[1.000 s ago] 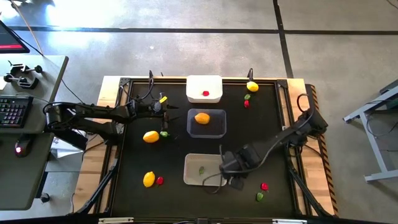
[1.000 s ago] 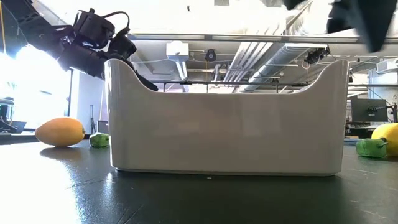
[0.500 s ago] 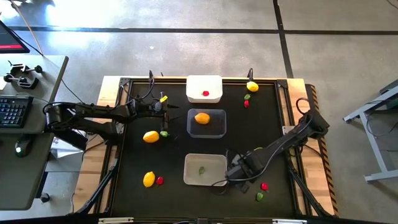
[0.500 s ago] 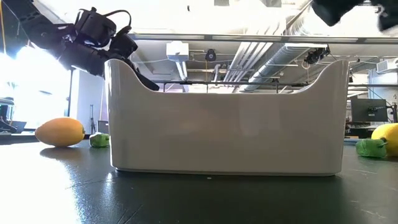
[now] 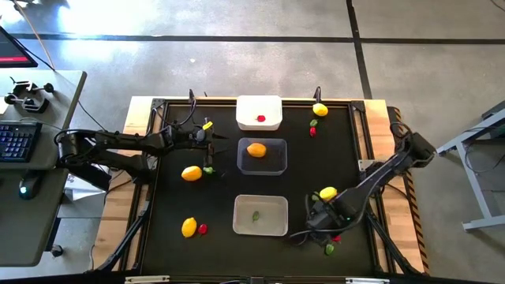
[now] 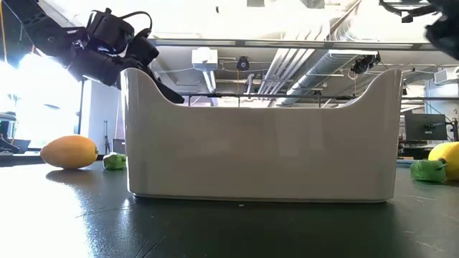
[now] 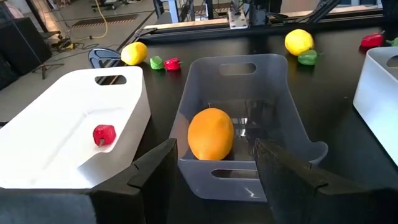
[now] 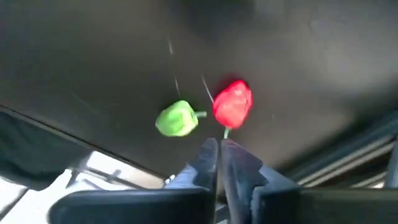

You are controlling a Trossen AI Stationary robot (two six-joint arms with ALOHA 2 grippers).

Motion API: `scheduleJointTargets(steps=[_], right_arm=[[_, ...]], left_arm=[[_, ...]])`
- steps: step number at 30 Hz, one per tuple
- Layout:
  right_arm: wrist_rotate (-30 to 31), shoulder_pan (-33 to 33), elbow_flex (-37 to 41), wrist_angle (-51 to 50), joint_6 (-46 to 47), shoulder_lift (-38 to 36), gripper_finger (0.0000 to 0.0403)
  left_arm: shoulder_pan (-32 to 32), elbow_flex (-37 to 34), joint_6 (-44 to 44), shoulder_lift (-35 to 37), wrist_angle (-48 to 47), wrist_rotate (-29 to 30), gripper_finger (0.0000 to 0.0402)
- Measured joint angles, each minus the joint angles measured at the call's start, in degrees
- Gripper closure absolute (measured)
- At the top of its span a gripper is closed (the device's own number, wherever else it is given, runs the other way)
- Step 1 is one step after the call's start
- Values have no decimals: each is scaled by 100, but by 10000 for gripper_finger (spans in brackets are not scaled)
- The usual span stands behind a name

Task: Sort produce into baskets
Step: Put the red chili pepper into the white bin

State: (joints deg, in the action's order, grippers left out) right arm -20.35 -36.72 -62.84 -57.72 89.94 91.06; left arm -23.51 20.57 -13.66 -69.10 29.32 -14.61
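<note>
You can see a black table top (image 5: 166, 237) with a light wood edge (image 5: 136, 114). It stands on a grey floor (image 5: 237, 63) with dark lines across it. Off to one side is a grey desk (image 5: 31, 197) with a black keyboard (image 5: 16, 140) and a mouse (image 5: 28, 187) on it. Past the table, pipes (image 6: 287, 72) run along the ceiling.

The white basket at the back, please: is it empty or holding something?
Holding something: one small red piece lies inside the white basket; nothing else shows in it.
</note>
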Motion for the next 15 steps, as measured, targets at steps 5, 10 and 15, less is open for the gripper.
scheduleJointTargets(steps=[5,10,15], right_arm=[[282,-279,395,503,759,-81,319],[69,-386,803,920,1529,-81,236],[19,-425,1069,1182,1825,-81,190]], left_arm=[[-2,0,96,0,-63,0,202],[-9,0,51,0,-26,0,202],[-9,3,49,0,15,1,202]])
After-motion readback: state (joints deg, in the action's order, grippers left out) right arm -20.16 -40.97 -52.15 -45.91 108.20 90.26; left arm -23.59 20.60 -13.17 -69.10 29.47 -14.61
